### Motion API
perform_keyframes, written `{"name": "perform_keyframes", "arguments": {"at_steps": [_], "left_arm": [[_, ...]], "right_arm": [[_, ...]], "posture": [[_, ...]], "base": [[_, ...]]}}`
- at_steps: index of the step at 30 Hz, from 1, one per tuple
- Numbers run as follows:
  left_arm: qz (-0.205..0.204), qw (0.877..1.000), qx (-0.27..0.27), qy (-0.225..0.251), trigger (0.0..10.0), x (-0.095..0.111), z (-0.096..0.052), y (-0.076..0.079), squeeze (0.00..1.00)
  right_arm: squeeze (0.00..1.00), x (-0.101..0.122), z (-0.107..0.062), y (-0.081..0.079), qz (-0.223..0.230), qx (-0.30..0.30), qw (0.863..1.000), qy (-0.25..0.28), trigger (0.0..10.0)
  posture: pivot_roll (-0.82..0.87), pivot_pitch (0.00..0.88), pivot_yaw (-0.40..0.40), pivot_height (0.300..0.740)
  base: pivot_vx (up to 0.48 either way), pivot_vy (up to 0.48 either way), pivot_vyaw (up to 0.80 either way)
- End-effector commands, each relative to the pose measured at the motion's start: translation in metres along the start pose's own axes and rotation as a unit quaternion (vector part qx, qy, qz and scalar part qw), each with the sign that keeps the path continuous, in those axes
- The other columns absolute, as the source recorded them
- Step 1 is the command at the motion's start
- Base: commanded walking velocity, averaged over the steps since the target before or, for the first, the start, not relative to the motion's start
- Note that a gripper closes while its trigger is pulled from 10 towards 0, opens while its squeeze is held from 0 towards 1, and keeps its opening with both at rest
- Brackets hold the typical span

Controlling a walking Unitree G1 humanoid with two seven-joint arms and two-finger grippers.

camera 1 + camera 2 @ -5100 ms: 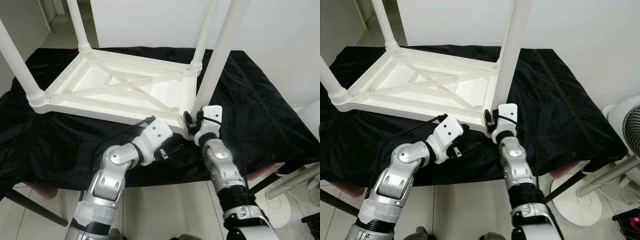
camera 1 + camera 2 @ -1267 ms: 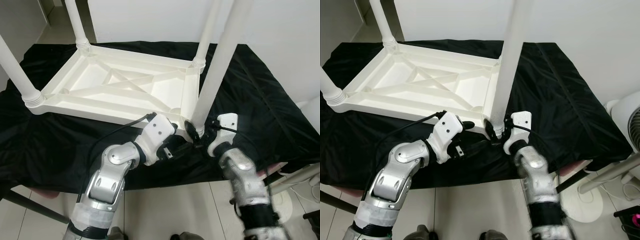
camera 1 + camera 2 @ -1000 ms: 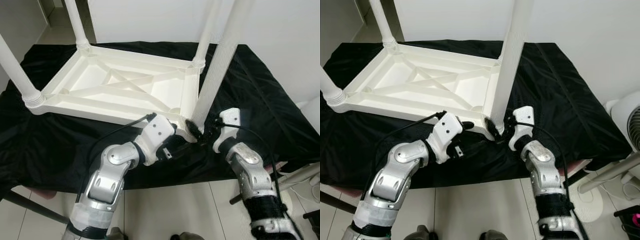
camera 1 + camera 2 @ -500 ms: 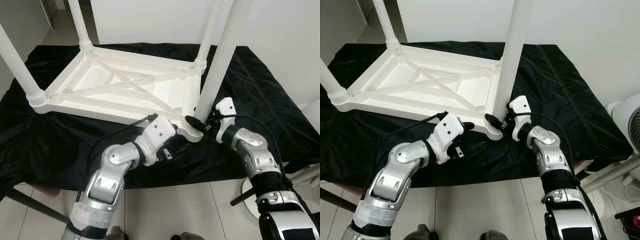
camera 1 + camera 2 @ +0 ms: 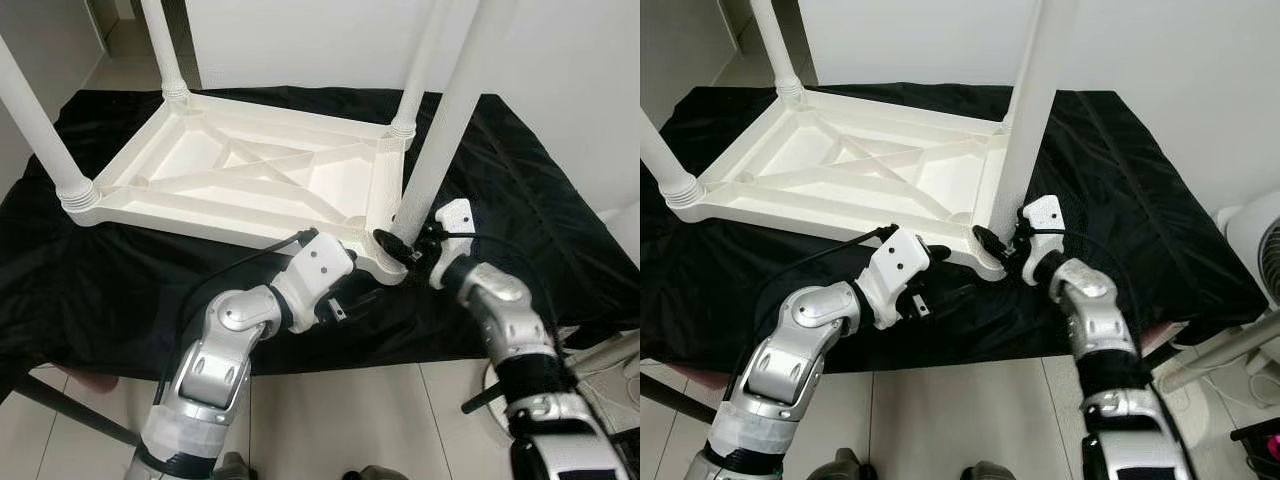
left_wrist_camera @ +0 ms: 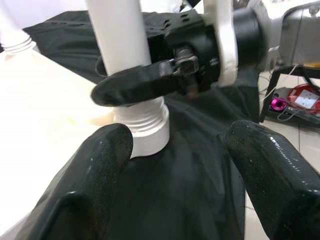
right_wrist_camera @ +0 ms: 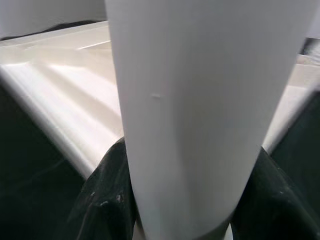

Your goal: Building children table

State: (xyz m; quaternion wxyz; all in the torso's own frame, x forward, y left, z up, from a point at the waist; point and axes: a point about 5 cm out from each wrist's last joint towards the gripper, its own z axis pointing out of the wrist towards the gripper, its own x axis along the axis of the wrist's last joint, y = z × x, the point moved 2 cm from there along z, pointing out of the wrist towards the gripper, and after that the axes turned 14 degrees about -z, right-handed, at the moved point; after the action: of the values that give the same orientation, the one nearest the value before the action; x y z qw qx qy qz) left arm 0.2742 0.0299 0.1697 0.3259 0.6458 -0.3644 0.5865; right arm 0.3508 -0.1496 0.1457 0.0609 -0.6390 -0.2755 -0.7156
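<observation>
Left eye view shows a white table (image 5: 250, 180) lying upside down on a black cloth (image 5: 520, 190) that covers the worktop, with its legs pointing up. The near right leg (image 5: 440, 130) stands in the near right corner of the table, just in front of the robot. The right hand (image 5: 395, 247) is at the bottom of this leg, and its two black fingers are on both sides of the leg, pinching it; in the right wrist view the white leg (image 7: 200, 100) stands between the two dark fingers (image 7: 107, 200). The left hand (image 5: 350, 295) is held above the cloth, just near the same corner and a little to the left of the right hand. Its fingers (image 6: 90, 200) are spread apart and hold nothing; between them the left wrist view shows the ribbed base of the leg (image 6: 145, 125) and one finger of the right hand (image 6: 140, 85) pressed against it. The far left leg (image 5: 165, 50), the near left leg (image 5: 40, 130) and the far right leg (image 5: 420, 70) also stand in their corners. At the far right a white fan (image 5: 1255, 240) stands on the floor.
</observation>
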Motion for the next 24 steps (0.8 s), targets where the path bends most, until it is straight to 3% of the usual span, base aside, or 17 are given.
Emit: {"name": "perform_keyframes", "arguments": {"at_steps": [1, 2, 3, 7, 11, 14, 20, 21, 22, 24], "left_arm": [[0.000, 0.997, 0.080, 0.014, 10.0, -0.001, 0.000, -0.013, 0.00], [0.000, 0.997, 0.080, 0.014, 10.0, -0.001, 0.000, -0.013, 0.00], [-0.001, 0.996, 0.086, 0.014, 10.0, -0.001, 0.000, -0.014, 0.00], [-0.001, 0.996, 0.089, 0.013, 10.0, -0.002, -0.001, -0.015, 0.00], [-0.005, 0.995, 0.096, 0.011, 10.0, -0.004, -0.002, -0.015, 0.00], [-0.008, 0.995, 0.100, 0.011, 10.0, -0.004, -0.002, -0.015, 0.00], [-0.010, 0.995, 0.102, 0.011, 10.0, -0.005, -0.003, -0.015, 0.00], [-0.010, 0.995, 0.102, 0.011, 10.0, -0.005, -0.002, -0.015, 0.00], [-0.010, 0.995, 0.103, 0.012, 10.0, -0.005, -0.003, -0.016, 0.00], [-0.010, 0.994, 0.105, 0.012, 10.0, -0.004, -0.003, -0.016, 0.00]], "right_arm": [[0.00, -0.005, -0.003, 0.002, 0.023, -0.072, 0.997, -0.033, 10.0], [0.00, -0.005, -0.003, 0.002, 0.023, -0.072, 0.997, -0.033, 10.0], [0.00, -0.007, -0.003, -0.003, 0.035, -0.120, 0.991, -0.053, 10.0], [0.00, -0.008, -0.006, -0.013, 0.042, -0.182, 0.979, -0.078, 10.0], [0.00, -0.003, -0.003, -0.043, 0.092, -0.255, 0.958, -0.098, 10.0], [0.00, 0.004, 0.002, -0.055, 0.096, -0.238, 0.962, -0.091, 10.0], [0.00, 0.008, 0.001, -0.049, 0.099, -0.233, 0.965, -0.075, 10.0], [0.77, 0.009, 0.000, -0.045, 0.101, -0.232, 0.965, -0.070, 10.0], [1.00, 0.011, -0.001, -0.042, 0.104, -0.230, 0.966, -0.062, 10.0], [1.00, 0.014, -0.001, -0.040, 0.102, -0.221, 0.969, -0.049, 10.0]], "posture": [[-0.10, 0.010, -0.018, 0.740], [-0.10, 0.010, -0.018, 0.740], [-0.09, 0.008, -0.024, 0.740], [-0.10, 0.009, -0.028, 0.740], [-0.09, 0.015, -0.036, 0.740], [-0.09, 0.021, -0.038, 0.740], [-0.09, 0.021, -0.038, 0.740], [-0.09, 0.028, -0.038, 0.740], [-0.10, 0.033, -0.035, 0.740], [-0.10, 0.035, -0.035, 0.740]], "base": [[0.000, 0.000, 0.00], [0.000, 0.000, 0.00], [0.000, 0.000, 0.00], [0.000, 0.000, 0.00], [0.000, 0.000, 0.00], [0.000, 0.000, 0.00], [0.000, 0.000, 0.00], [0.000, 0.000, 0.00], [0.000, 0.000, 0.00], [0.000, 0.000, 0.00]]}}
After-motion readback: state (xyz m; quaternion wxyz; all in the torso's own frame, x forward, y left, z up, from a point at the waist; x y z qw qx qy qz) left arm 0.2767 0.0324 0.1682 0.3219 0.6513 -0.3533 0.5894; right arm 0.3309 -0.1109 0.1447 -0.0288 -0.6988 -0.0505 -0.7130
